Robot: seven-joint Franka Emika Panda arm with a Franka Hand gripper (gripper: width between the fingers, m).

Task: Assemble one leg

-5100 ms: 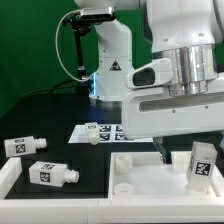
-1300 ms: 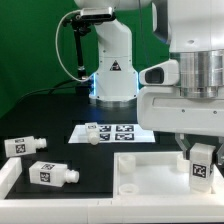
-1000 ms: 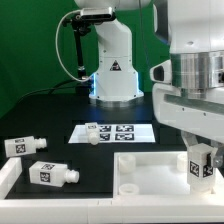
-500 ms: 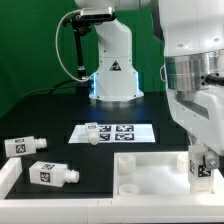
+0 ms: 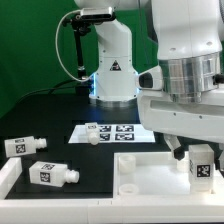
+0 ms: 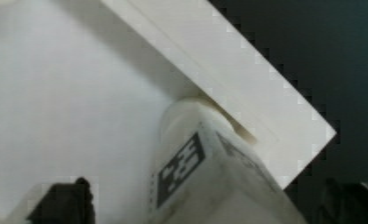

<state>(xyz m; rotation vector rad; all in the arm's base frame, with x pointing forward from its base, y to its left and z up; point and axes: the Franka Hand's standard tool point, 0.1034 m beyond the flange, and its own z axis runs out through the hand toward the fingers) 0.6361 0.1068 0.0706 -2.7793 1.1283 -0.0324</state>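
Observation:
One leg (image 5: 203, 166) stands upright at the near right corner of the white tabletop (image 5: 150, 172), tag facing forward. My gripper (image 5: 199, 156) hangs over it with its fingers down either side of the leg's top. In the wrist view the leg (image 6: 213, 165) rises from the tabletop's corner (image 6: 92, 110) between my fingers. One dark finger (image 6: 65, 203) stands clear of the leg, so the gripper (image 6: 202, 208) looks open. Two more legs (image 5: 20, 146) (image 5: 52, 172) lie on the exterior view's left. A further leg (image 5: 93, 138) lies by the marker board.
The marker board (image 5: 120, 130) lies flat behind the tabletop. The robot base (image 5: 110, 60) stands at the back, with a green backdrop behind it. A white raised edge (image 5: 8, 180) runs along the near left.
Over the last second the wrist has turned about the upright leg and its housing now faces differently. The leg stays at the tabletop's corner. The loose legs have not moved.

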